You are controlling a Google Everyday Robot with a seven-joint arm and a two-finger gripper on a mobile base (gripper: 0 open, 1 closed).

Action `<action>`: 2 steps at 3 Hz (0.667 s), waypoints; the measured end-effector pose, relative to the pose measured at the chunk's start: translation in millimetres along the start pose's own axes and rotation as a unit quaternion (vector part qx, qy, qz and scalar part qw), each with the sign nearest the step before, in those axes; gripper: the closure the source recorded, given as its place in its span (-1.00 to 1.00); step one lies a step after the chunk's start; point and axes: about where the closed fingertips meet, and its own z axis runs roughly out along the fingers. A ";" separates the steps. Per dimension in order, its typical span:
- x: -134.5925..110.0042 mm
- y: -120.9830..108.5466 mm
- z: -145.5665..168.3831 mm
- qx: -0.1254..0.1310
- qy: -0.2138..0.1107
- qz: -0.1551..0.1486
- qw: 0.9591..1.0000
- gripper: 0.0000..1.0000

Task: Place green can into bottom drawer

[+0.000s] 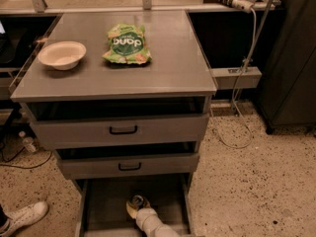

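The bottom drawer (pixel 106 204) stands pulled out toward me. It is a wide grey metal tray with low sides and a dark, flat floor. The green can (pixel 137 202) sits inside it, near the middle of the floor between the left and right walls. Its round top shows, and most of its side is hidden. My end effector (pixel 141 212) is down in the drawer right at the can, reaching in over the front edge.

Hand (pixel 139 211) inside open bottom drawer (pixel 107 201), at green can (pixel 138 201); bowl (pixel 61 55), snack bag (pixel 127 44) on cabinet top (pixel 173 68).
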 end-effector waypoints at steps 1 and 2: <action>-0.2 0.3 1.0 -0.001 0.001 -0.001 1.000 1.00; -0.2 0.3 1.0 -0.001 0.001 -0.001 1.000 0.62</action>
